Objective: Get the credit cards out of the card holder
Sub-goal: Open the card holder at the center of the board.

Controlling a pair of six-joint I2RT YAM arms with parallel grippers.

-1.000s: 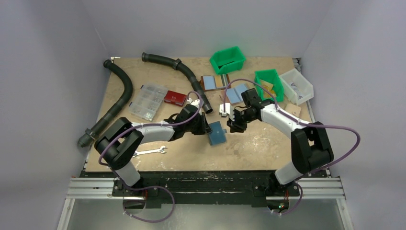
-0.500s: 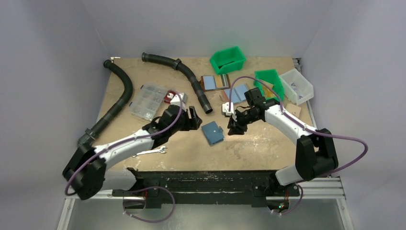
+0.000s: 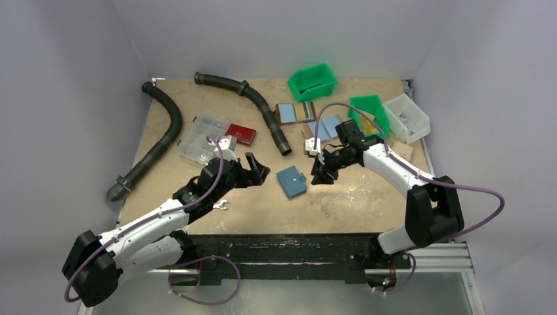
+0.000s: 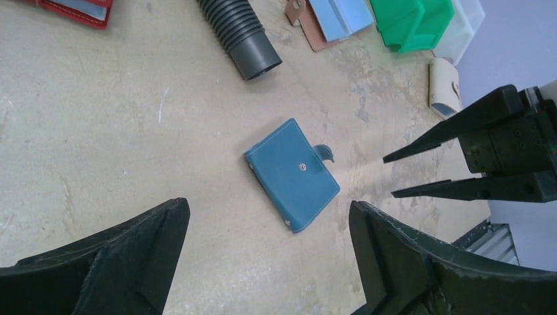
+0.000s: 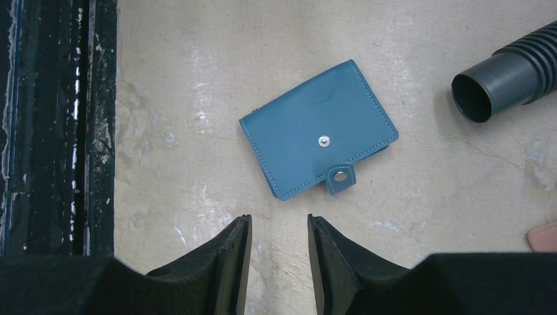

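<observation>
Now the card holder lies folded flat on the table, untouched. The left gripper gapes wide and the right gripper is narrowly parted. A shallow pinch could skid it away.

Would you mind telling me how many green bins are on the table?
2: the far green bin stands at the back edge; the nearer green bin stands right of it, beside the clear bin. None seems hidden.

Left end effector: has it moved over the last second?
Yes. The left end effector has drawn back to the left, away from the hose mouth and the card holder that it was beside.
</observation>
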